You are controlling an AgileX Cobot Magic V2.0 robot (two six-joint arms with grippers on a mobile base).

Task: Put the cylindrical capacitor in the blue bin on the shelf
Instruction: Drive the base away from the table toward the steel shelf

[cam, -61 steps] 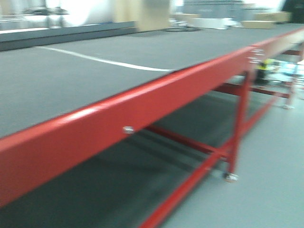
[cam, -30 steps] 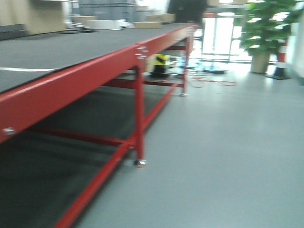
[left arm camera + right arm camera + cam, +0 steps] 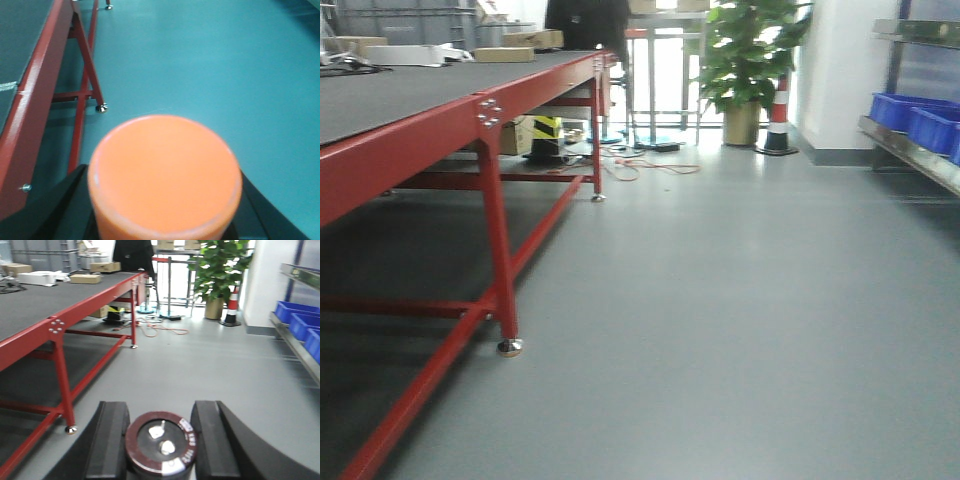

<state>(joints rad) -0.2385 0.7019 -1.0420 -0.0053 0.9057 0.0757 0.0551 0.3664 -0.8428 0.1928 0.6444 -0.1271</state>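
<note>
My right gripper (image 3: 160, 422) is shut on the cylindrical capacitor (image 3: 161, 442). It is a dark red-brown can with white print on its rim and two metal terminals on its dark end, seen end-on between the black fingers (image 3: 112, 437). My left gripper (image 3: 162, 200) is shut on a plain orange cylinder (image 3: 165, 170), which fills the lower part of the left wrist view. The steel shelf (image 3: 920, 160) with blue bins (image 3: 905, 110) stands at the far right. It also shows in the right wrist view (image 3: 302, 355) with its bins (image 3: 295, 315). Neither gripper shows in the front view.
A long red-framed workbench (image 3: 430, 140) with a dark top runs along the left, its leg (image 3: 500, 270) on the grey floor. Boxes (image 3: 515, 40) lie on its far end. A potted plant (image 3: 745, 60) and a striped cone (image 3: 780, 115) stand at the back, with cables (image 3: 650, 165) on the floor.
The front view has swung right, from close along the workbench top to the open floor. The plant, the cone and the shelf with blue bins have come into view.
</note>
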